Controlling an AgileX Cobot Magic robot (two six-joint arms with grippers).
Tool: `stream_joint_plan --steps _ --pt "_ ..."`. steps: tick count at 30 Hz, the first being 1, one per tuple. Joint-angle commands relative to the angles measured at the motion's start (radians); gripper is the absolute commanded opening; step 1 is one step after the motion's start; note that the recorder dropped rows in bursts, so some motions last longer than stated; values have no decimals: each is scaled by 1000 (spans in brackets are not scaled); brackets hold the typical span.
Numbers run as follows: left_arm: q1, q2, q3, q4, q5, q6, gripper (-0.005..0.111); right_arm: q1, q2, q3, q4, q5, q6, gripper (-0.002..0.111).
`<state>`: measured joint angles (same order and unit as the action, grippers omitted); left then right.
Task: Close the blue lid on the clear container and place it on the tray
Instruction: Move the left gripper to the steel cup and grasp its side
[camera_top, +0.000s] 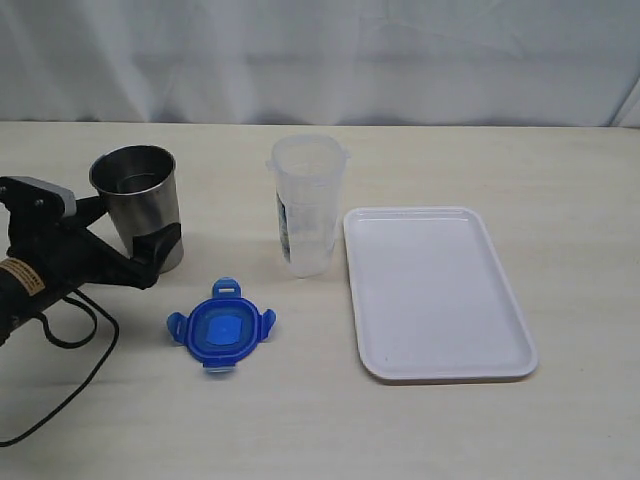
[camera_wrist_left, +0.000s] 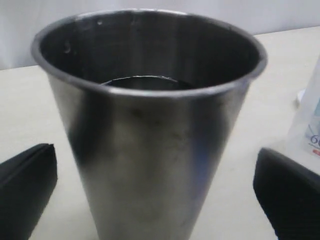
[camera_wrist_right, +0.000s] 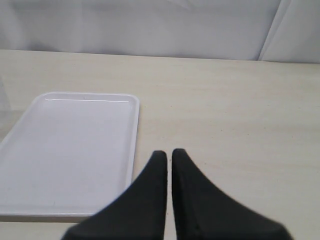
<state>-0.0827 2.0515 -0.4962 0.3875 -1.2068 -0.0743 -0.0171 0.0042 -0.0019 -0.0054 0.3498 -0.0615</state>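
The blue lid (camera_top: 220, 328) lies flat on the table, apart from everything. Behind it, the clear container (camera_top: 307, 205) stands upright and uncovered beside the white tray (camera_top: 440, 300); one edge of the container (camera_wrist_left: 310, 125) shows in the left wrist view. My left gripper (camera_top: 140, 235) is open, and its fingers (camera_wrist_left: 27, 190) straddle the steel tumbler (camera_top: 140, 205) with a gap on each side. My right gripper (camera_wrist_right: 169, 152) is shut on nothing, high over the table beside the tray (camera_wrist_right: 75, 150); it is outside the exterior view.
The steel tumbler (camera_wrist_left: 150, 140) stands upright left of the container. A black cable (camera_top: 70, 340) loops on the table below the left arm. A white curtain hangs behind the table's far edge.
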Motion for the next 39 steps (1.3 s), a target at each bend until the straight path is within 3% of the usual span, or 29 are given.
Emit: stream_joint_plan --steps 1,39 --pt "1 25 -36 3 -14 -5 105 -4 -4 2 -7 -4 -3 4" --pt "0 33 -128 72 -14 -34 105 -4 -4 2 -7 -4 -3 4"
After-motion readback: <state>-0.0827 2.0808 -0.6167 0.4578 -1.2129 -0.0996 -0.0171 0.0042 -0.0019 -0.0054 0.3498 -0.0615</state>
